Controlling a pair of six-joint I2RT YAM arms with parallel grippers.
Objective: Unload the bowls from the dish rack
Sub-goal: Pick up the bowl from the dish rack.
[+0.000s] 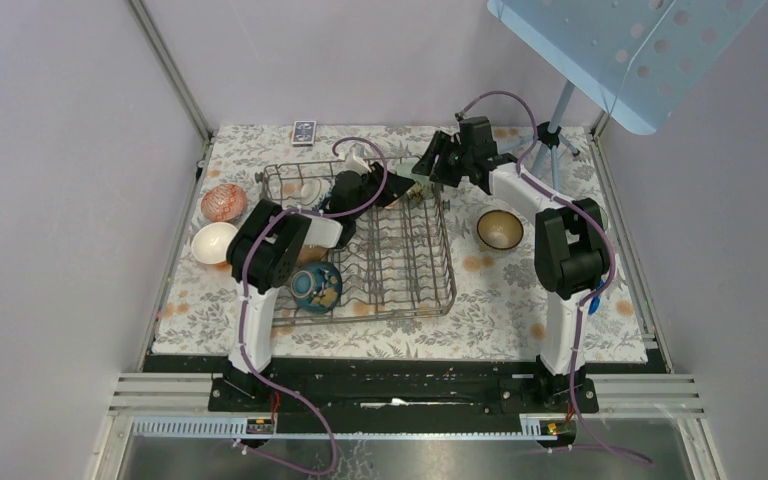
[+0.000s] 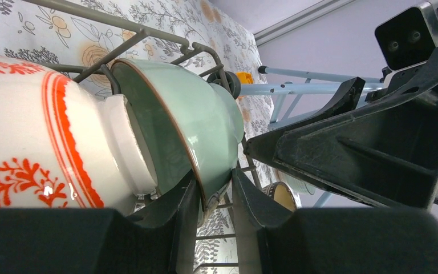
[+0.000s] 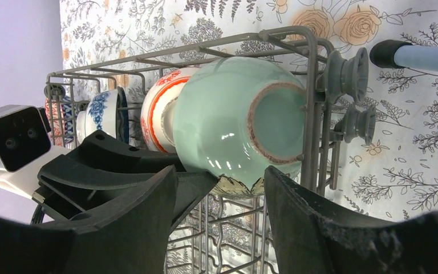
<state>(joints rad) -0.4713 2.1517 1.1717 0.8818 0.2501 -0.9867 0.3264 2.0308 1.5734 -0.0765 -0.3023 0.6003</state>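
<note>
The pale green bowl (image 3: pixel 228 120) is stood on edge at the far right corner of the dish rack (image 1: pixel 450 270), hemmed between the end wires and a red-and-white bowl (image 2: pixel 40 142) nested against its open side. Its rim is straddled by the narrowly parted fingers of the left gripper (image 2: pixel 214 189), while the right gripper (image 3: pixel 221 174) is partly closed beside its outer wall. Whether the rim is pinched cannot be told, and from overhead the bowl is largely hidden by both wrists.
</note>
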